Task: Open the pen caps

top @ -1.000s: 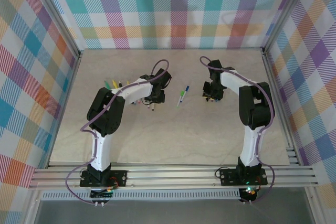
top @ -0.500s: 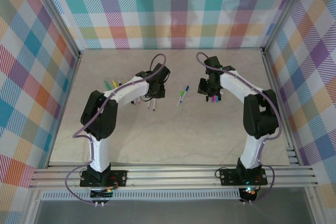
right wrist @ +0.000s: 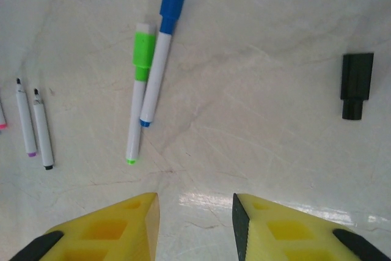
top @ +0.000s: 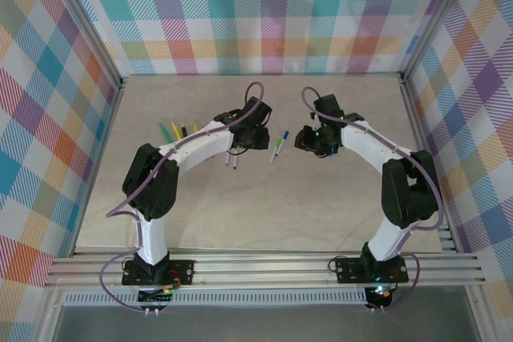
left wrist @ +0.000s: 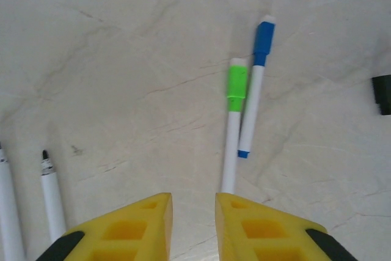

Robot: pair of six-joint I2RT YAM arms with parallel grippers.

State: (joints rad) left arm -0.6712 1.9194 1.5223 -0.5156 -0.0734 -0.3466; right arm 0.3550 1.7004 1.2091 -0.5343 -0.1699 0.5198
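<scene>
- Pen caps left to pull look to be 2: a green cap (left wrist: 236, 85) and a blue cap (left wrist: 264, 36). Each is seated on a thin white pen near the middle of the surface (top: 337, 206), between the 2 arms in the top view.
- The green-capped pen (left wrist: 231, 151) and the blue-capped pen (left wrist: 252, 108) lie flat, side by side and just about touching.
- In the left wrist view their long axes run nearly up and down the frame with a slight lean to the right, caps toward the top edge. From above the pair slants from lower left to upper right, caps at the upper-right end.
- The left jaws sit at the bottom edge of the left wrist view with a narrow gap and nothing between them. The green-capped pen's bare end lies just above that gap.
- The right jaws sit at the bottom edge of the right wrist view, set wider and also empty. The pair lies up and to the left of them.
- Uncapped pens (left wrist: 52, 200) with bare tips lie at the lower left of the left wrist view.
- A short black piece (right wrist: 355, 85) lies alone at the right of the right wrist view. It may be a loose cap, but I cannot be sure.
- The step in hand seems to be the approach to the next capped pen.
- Next, one set of jaws must close on a barrel and the other on its cap, then pull apart along the long axis. The neighbouring pen lies close enough to get nudged or caught.
</scene>
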